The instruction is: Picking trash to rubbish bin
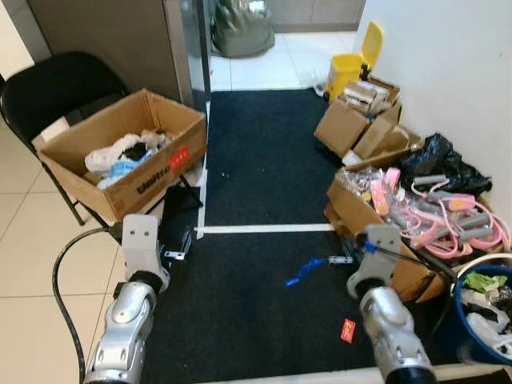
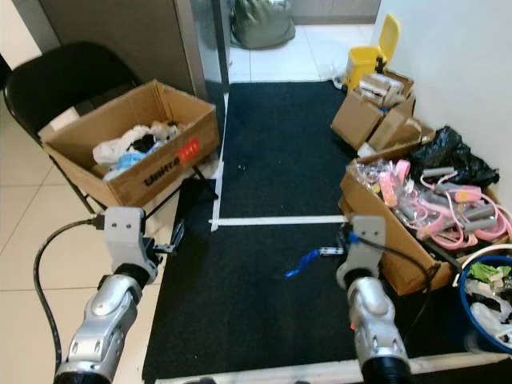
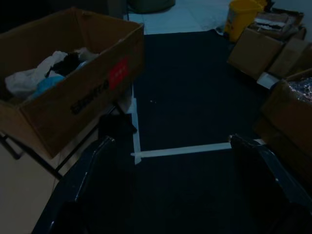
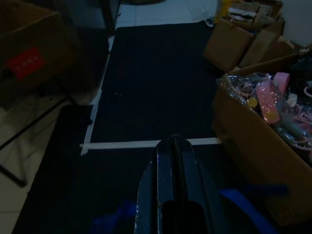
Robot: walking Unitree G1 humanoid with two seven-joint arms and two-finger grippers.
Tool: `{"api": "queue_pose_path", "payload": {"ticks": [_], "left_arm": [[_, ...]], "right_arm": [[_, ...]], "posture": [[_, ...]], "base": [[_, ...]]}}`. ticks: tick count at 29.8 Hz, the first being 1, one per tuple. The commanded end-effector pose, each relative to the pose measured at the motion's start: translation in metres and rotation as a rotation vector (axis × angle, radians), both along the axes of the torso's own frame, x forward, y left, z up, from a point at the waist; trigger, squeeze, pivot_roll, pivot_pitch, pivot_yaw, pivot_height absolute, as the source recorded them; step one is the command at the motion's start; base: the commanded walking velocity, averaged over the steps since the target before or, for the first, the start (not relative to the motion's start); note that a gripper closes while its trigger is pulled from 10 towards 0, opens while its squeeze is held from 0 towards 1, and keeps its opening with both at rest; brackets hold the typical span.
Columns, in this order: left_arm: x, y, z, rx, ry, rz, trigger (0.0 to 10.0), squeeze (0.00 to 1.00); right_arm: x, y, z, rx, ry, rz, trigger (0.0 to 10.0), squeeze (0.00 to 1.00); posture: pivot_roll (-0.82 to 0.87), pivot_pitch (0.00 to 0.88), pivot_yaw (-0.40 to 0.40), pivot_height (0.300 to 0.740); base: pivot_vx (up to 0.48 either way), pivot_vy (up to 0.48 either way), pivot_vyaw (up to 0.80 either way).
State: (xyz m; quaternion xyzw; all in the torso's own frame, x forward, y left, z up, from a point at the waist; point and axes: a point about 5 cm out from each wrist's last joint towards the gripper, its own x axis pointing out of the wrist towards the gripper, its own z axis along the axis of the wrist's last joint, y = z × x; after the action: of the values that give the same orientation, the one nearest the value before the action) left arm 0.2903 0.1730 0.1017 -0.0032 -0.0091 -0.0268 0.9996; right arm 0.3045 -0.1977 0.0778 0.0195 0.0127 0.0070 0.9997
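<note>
I judged the blue scrap (image 1: pixel 305 272) held up off the mat (image 1: pixel 264 168), light and limp, best pinched mid-strip, my right gripper (image 4: pixel 174 161) hovering pressed together around it, left gripper (image 3: pixel 170 146) spread wide.

Cardboard box (image 2: pixel 152 172) on chair: black print on side reads roughly "UNIT…", rest unclear. Red sticker (image 2: pixel 189 150) beside print: marks too small to read. No other legible text.
</note>
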Motion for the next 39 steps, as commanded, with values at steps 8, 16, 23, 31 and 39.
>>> {"api": "queue_pose_path", "payload": {"ticks": [8, 16, 23, 31, 39], "left_arm": [[-0.0012, 0.0045, -0.0080, -0.003, 0.034, 0.010, 10.0, 0.00], [-0.0002, 0.0034, -0.0067, -0.005, 0.029, 0.005, 10.0, 0.00], [0.0004, 0.0023, -0.0068, -0.008, 0.028, 0.006, 10.0, 0.00], [0.0002, 0.0010, -0.0077, -0.012, 0.028, 0.006, 10.0, 0.00], [-0.0008, 0.0025, -0.0092, -0.011, 0.033, 0.010, 10.0, 0.00]], "right_arm": [[-0.0035, 0.0039, -0.0076, 0.007, 0.030, -0.002, 10.0, 0.00], [-0.0027, 0.0041, -0.0079, 0.001, 0.036, -0.001, 10.0, 0.00], [-0.0018, 0.0035, -0.0076, -0.003, 0.038, -0.001, 10.0, 0.00], [-0.0012, 0.0023, -0.0065, -0.011, 0.032, 0.000, 10.0, 0.00], [0.0004, 0.0035, -0.0052, -0.008, 0.026, 0.006, 10.0, 0.00]], "posture": [[0.07, 0.160, 0.034, 0.740], [0.07, 0.158, 0.032, 0.740], [0.06, 0.156, 0.027, 0.740], [0.06, 0.156, 0.024, 0.740], [0.06, 0.156, 0.021, 0.740]], "base": [[0.330, 0.000, 0.00], [0.330, 0.000, 0.00], [0.329, 0.000, 0.00], [0.328, 0.000, 0.00], [0.329, 0.000, 0.00]]}}
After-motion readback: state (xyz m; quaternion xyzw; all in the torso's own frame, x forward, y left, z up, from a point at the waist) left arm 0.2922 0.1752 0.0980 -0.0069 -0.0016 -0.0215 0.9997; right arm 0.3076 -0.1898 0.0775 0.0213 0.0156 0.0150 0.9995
